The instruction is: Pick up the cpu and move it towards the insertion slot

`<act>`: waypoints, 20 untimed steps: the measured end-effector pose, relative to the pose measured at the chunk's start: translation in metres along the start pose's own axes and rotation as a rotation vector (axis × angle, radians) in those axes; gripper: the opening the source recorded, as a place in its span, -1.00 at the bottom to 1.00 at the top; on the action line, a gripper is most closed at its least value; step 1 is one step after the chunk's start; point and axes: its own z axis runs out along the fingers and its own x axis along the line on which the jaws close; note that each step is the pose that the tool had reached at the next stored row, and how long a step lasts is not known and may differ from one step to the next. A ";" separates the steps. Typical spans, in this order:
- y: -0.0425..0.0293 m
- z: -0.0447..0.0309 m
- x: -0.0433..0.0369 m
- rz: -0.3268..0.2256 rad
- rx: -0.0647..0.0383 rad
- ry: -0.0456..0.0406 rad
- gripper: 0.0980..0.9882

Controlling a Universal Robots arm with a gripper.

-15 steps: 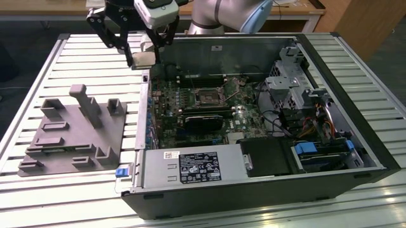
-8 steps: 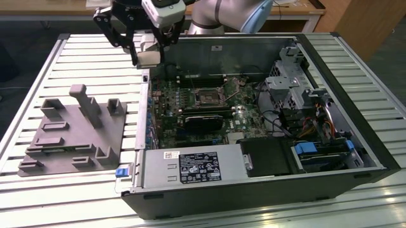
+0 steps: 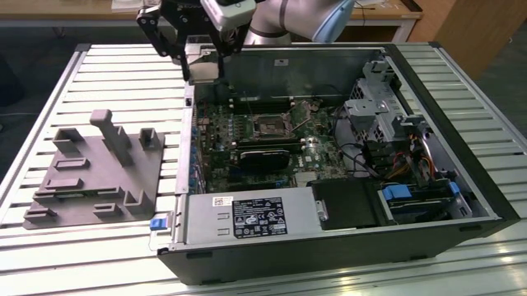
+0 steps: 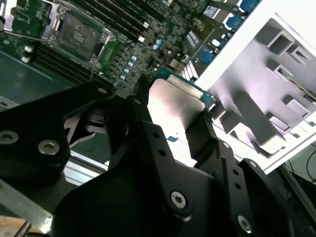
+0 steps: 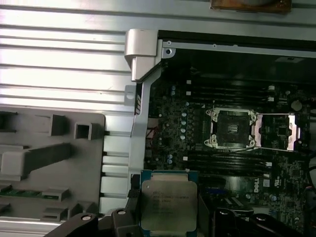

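Gripping cpu (image 5: pixel 168 205), gripper (image 4: pixel 190 126) above open case (image 3: pixel 445 80); insertion slot (image 5: pixel 232 128) empty.

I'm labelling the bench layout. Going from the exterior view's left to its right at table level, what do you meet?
Grey plastic fixture plate with upright blocks → white-labelled grey metal box → square dark insertion slot framed in silver → silver metal drive cage → black side wall of the computer case.
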 end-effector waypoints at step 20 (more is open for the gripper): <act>0.0189 0.0011 -0.0485 -0.001 0.000 0.0000 0.00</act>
